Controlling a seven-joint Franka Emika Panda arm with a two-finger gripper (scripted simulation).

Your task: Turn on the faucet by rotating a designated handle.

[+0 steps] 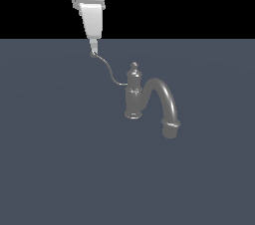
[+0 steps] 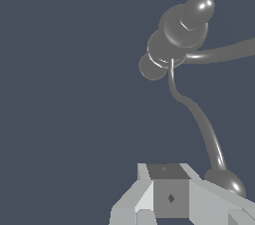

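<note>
Flat slate-blue ground [image 1: 60, 169] fills the lower part of the exterior view, with plain black behind it; on that ground stands one faucet [image 1: 133, 94], dark grey and shiny, near the middle of the picture; it has one upright post with one knob [image 1: 134, 65] on top, and one thick arched spout [image 1: 163, 100] that curves over toward the exterior view's right and ends in a collar pointing down; one handle [image 1: 110, 72], a thin S-curved lever, runs from the post toward the exterior view's left and upward, ending in one small ball tip [image 1: 93, 54]; one robot arm comes down from the top edge, and its one claw [image 1: 93, 46] sits right at that ball tip, touching or just above it; in the wrist view the ball tip [image 2: 226, 180] lies just beside the pale claw body [image 2: 169, 194]; how far the fingers are spread, and whether they hold the ball, I cannot tell
</note>
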